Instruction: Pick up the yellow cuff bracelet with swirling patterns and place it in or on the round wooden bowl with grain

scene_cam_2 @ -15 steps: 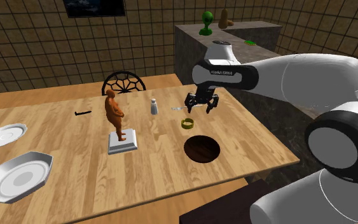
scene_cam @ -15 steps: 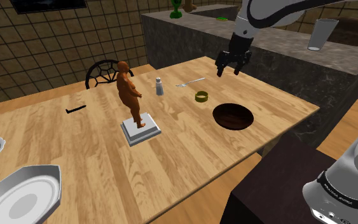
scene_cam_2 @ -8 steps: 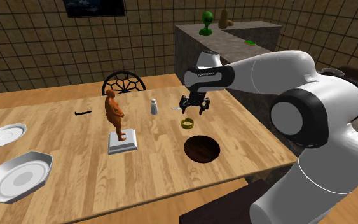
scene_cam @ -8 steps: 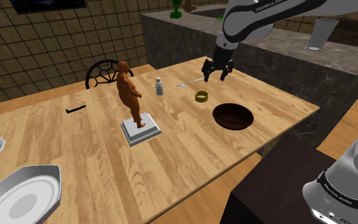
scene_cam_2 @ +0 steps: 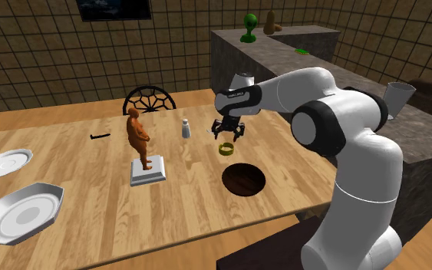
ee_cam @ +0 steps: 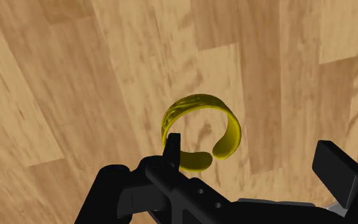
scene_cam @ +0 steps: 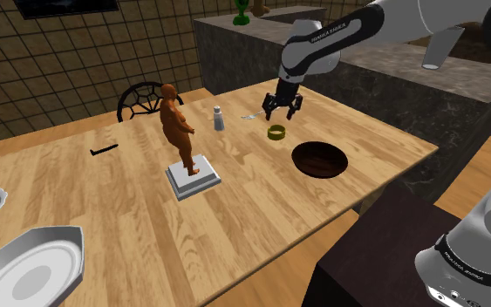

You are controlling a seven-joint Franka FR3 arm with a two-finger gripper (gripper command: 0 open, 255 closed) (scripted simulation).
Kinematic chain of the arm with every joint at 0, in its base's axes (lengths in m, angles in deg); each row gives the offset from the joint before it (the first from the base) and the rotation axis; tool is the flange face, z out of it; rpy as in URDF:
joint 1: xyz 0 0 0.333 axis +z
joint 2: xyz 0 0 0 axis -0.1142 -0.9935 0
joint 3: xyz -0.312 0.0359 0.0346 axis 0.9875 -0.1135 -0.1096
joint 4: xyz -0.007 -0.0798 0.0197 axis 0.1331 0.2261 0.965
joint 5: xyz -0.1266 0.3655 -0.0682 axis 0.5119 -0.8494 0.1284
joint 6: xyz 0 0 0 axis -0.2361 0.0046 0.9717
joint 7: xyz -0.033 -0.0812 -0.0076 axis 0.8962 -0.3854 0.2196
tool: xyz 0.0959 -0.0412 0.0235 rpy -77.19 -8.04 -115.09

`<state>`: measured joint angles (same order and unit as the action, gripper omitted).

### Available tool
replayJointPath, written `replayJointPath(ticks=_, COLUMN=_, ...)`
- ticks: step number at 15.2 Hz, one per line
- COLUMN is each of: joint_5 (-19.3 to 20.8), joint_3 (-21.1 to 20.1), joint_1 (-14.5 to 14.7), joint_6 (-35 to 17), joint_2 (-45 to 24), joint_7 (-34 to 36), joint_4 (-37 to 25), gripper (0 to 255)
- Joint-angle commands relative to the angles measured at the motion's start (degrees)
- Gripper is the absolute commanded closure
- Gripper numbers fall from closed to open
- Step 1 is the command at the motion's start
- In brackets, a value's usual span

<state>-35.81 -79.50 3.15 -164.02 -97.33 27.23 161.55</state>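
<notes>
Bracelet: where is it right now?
In the shoulder view the bracelet lies on the table just below the open claw, up-left of the bowl.

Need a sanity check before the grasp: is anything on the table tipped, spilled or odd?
Nothing stands out. The yellow cuff bracelet rests on the table below the open pincer, the figurine and shaker stand upright, and the dark round bowl sits level beside the bracelet.
</notes>
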Motion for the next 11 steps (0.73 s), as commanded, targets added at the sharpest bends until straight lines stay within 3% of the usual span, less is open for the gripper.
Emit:
replayJointPath(ticks=1, joint_5=-0.2, joint_3=0.13, joint_1=-0.11, joint_6=-0.14, joint_2=-4.85, joint_7=0.4, joint_4=-4.43, gripper=0)
replayJointPath(ticks=3, joint_5=-0.37, joint_3=0.21, joint_1=-0.19, joint_6=-0.2, joint_2=-7.96, joint_7=0.64, joint_4=-7.28, gripper=0)
replayJointPath(ticks=11, joint_5=-0.6, joint_3=-0.07, joint_1=0.33, joint_6=-4.47, joint_2=-11.49, joint_7=0.49, joint_4=-6.6, gripper=0)
